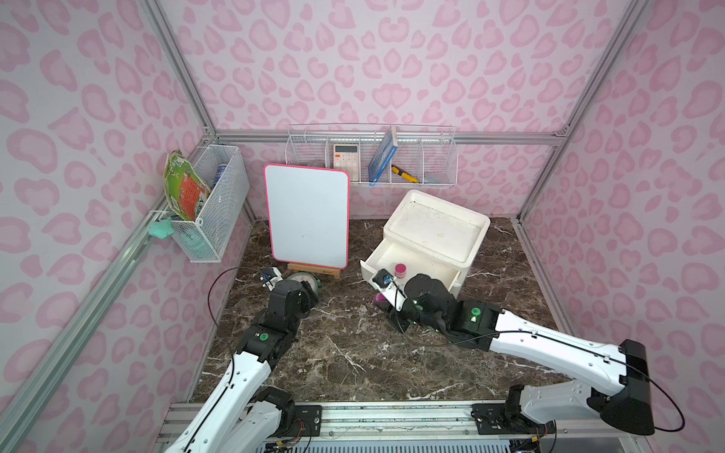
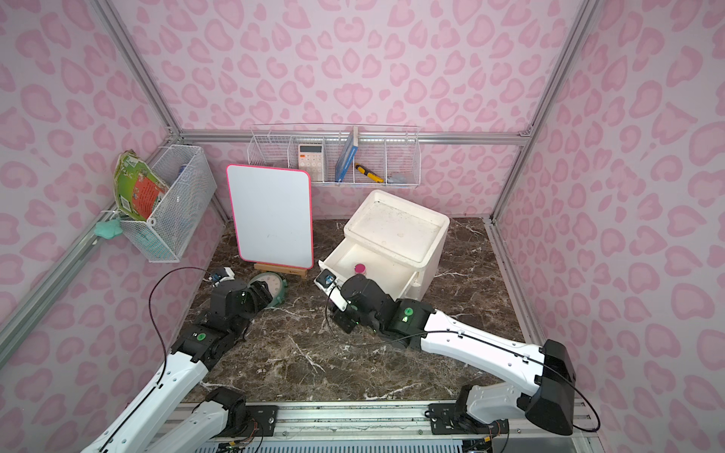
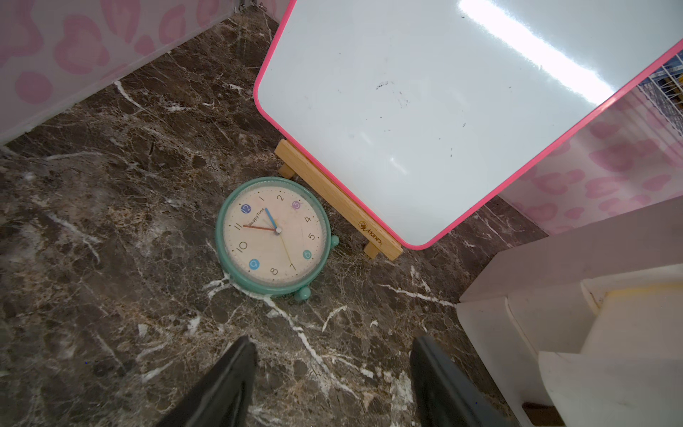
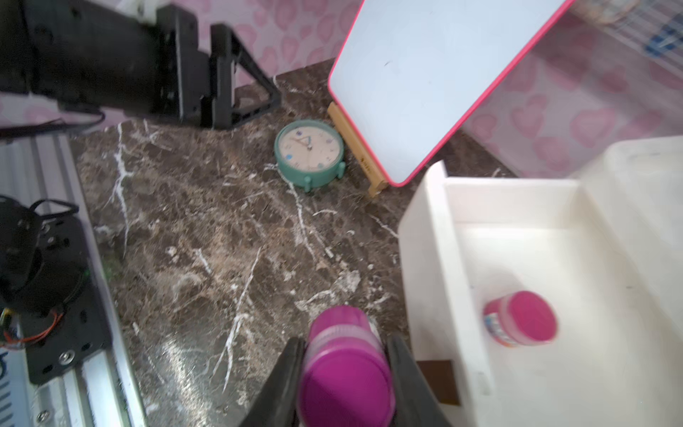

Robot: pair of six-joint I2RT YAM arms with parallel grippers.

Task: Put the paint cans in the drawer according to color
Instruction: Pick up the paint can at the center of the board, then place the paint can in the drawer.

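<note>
My right gripper (image 4: 346,344) is shut on a magenta paint can (image 4: 345,369), held high over the marble just outside the front wall of the pulled-out top drawer (image 4: 436,258). In a top view the held can (image 1: 379,300) peeks out beside the wrist. A second pink paint can (image 4: 521,318) stands inside that drawer, seen in both top views (image 1: 400,270) (image 2: 359,269). The white chest (image 1: 437,227) stands at the back right. My left gripper (image 3: 332,344) is open and empty above bare marble, short of a clock. Any other paint cans are out of view.
A teal clock (image 3: 273,236) lies face up in front of a pink-rimmed whiteboard (image 1: 308,215) on a wooden easel. Wire baskets hang on the back wall (image 1: 372,164) and the left wall (image 1: 212,200). The drawer's brown tab handle (image 4: 438,380) sits beside my right fingers.
</note>
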